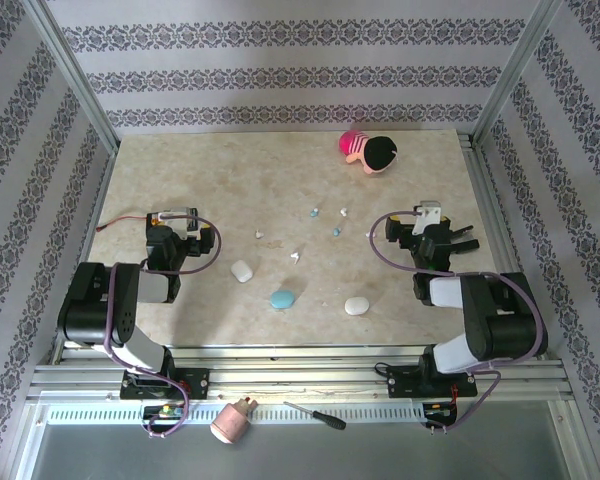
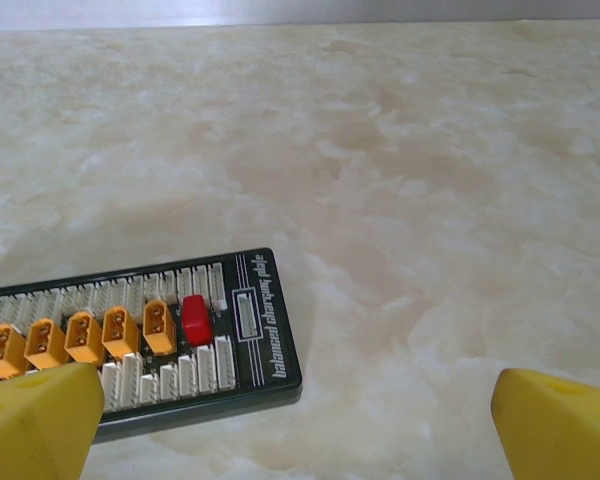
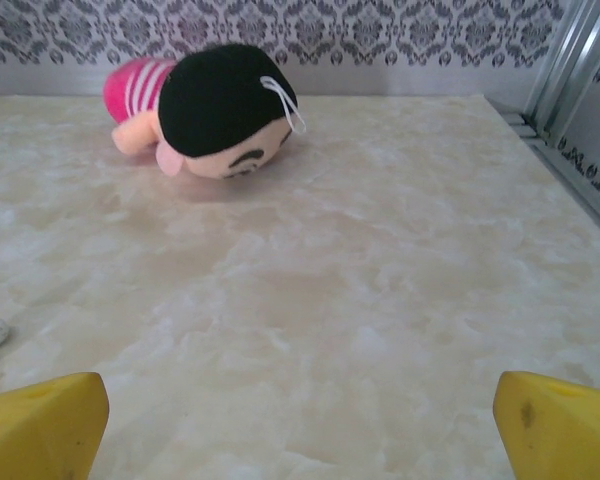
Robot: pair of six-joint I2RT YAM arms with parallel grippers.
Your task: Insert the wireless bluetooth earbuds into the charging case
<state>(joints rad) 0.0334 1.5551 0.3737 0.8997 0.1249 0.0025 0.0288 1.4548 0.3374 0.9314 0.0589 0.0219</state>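
You see a pale, stone-look table (image 1: pixel 180 170) with six tiny earbuds (image 1: pixel 336 231) spread loose around the middle. Some are white and some are light blue. Closer to you lie three smooth pebble shapes, all apart from each other: a white case (image 1: pixel 242 271), a blue case (image 1: pixel 282 298) and a second white case (image 1: pixel 356 306). A soft doll (image 1: pixel 367 150) with black hair and a pink striped top lies at the far side. Your left arm (image 1: pixel 110 300) and right arm (image 1: pixel 490 320) sit on each side, with the little pieces between them. A screwdriver (image 1: pixel 315 415) rests on the front ledge.
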